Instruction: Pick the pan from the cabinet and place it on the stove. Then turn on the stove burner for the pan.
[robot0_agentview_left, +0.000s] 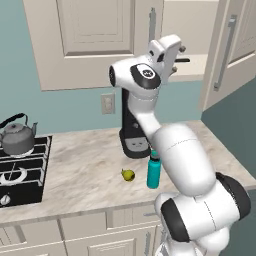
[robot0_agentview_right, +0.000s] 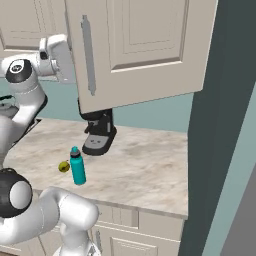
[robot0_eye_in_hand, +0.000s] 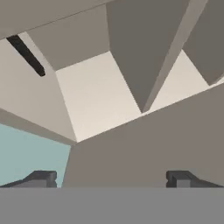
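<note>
The cabinet (robot0_agentview_left: 95, 40) hangs above the counter with its right door (robot0_agentview_left: 230, 50) swung open; that door (robot0_agentview_right: 140, 50) fills the upper right base view. My gripper (robot0_agentview_left: 178, 60) is raised at the opening, level with the pale shelf (robot0_agentview_left: 197, 67). In the hand view my gripper (robot0_eye_in_hand: 111, 178) is open, with nothing between its fingertips (robot0_eye_in_hand: 41, 178), and it looks up into the cabinet's interior. A thin black bar (robot0_eye_in_hand: 26, 54), the pan's handle, lies at the upper left there; the pan's body is hidden. The stove (robot0_agentview_left: 25, 175) lies at the counter's left end.
A grey kettle (robot0_agentview_left: 17, 137) stands on the stove's back burner. A black coffee machine (robot0_agentview_left: 132, 135) sits against the wall behind my arm. A teal bottle (robot0_agentview_left: 153, 172) and a small yellow-green fruit (robot0_agentview_left: 128, 174) stand on the marble counter (robot0_agentview_left: 85, 170).
</note>
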